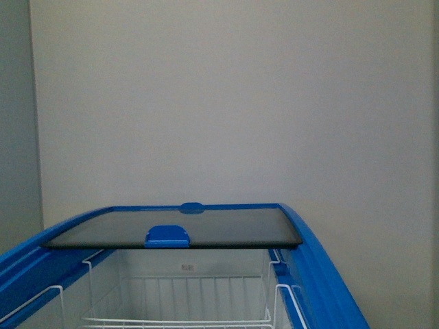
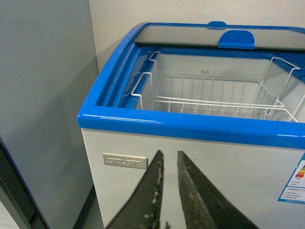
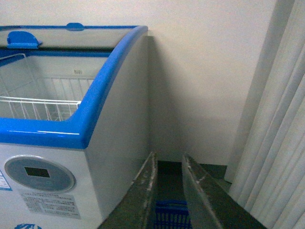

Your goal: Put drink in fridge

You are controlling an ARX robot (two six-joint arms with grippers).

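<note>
Couldn't see any drink; both my left end effector (image 2: 169, 160) and right end effector (image 3: 167, 162) sat slightly spread, empty, beside the open white blue-rimmed chest fridge (image 1: 322, 267). I guessed a slick, light bottle, best gripped mid-body.

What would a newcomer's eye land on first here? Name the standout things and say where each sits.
The white chest freezer with its bright blue rim fills the lower front view against a bare pale wall. Its sliding glass lid is pushed to the far end, baring white wire baskets with nothing visible in them. Both wrist views show an empty gripper, left and right, low before the freezer's front, jaws slightly apart.
</note>
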